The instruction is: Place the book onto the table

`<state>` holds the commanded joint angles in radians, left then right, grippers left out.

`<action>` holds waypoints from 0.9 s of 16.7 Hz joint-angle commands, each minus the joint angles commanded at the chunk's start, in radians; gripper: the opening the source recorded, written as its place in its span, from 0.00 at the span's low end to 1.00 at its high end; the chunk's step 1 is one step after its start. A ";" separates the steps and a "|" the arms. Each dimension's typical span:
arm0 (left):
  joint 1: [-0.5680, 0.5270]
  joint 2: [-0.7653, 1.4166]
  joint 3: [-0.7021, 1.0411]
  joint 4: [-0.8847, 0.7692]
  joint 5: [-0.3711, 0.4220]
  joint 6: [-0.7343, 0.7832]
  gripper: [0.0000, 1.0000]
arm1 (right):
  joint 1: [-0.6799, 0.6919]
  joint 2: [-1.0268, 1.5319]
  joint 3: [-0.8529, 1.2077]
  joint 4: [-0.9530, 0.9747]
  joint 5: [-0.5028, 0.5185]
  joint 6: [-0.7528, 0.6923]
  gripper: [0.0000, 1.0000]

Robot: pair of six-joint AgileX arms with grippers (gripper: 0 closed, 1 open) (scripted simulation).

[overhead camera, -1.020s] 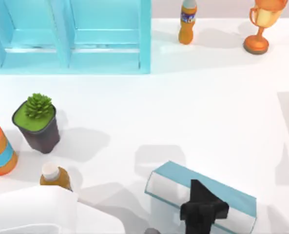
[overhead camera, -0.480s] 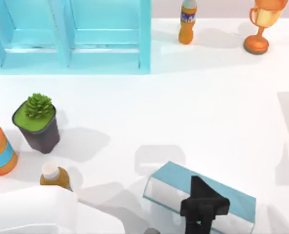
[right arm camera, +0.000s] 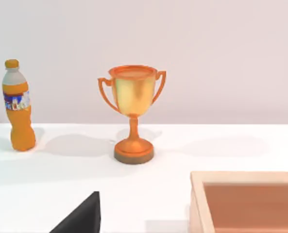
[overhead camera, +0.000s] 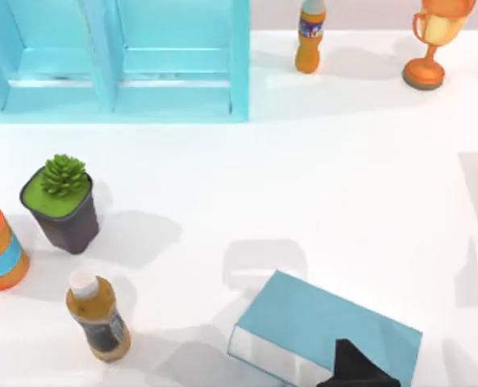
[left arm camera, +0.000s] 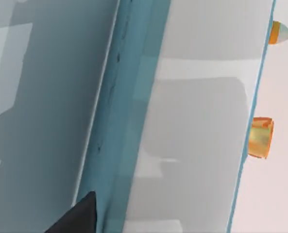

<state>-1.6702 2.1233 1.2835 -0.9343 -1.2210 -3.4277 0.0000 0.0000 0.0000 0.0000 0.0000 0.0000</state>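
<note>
1. The thick teal-blue hardcover book [overhead camera: 327,326] with white page edges sits at the near edge of the large plain white desk [overhead camera: 343,185]. It is well apart from the cyan shelf unit [overhead camera: 114,60] at the far side, and to the right of the amber bottle with a white cap [overhead camera: 98,314].
2. The dark end effector [overhead camera: 358,372] at the book's near side belongs, by my reading, to the left arm, whose wrist view looks close along the book's teal cover. Its fingers are clamped on the book.
3. The book appears tilted, with its shadow lying on the desk toward the shelf unit, so I judge it is not yet flat on the desk.
4. To do this step well, lower slowly until the whole cover rests flat, keep the book level, and let go only once it is fully supported.
5. Keep the book away from the amber bottle and from the dark pot holding a green succulent [overhead camera: 61,201] beyond it.
6. The right end effector [right arm camera: 80,218] looks parked, facing a gold trophy cup [right arm camera: 133,114].
</note>
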 joint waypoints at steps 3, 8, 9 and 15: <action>-0.072 0.057 0.086 -0.223 0.047 -0.213 1.00 | 0.000 0.000 0.000 0.000 0.000 0.000 1.00; -0.194 0.151 0.211 -0.596 0.113 -0.537 1.00 | 0.000 0.000 0.000 0.000 0.000 0.000 1.00; -0.217 0.168 0.230 -0.657 0.121 -0.589 1.00 | 0.000 0.000 0.000 0.000 0.000 0.000 1.00; -0.296 0.223 0.283 -0.841 0.137 -0.744 1.00 | 0.000 0.000 0.000 0.000 0.000 0.000 1.00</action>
<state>-1.9658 2.3464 1.5667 -1.7753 -1.0840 -4.1714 0.0000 0.0000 0.0000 0.0000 0.0000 0.0000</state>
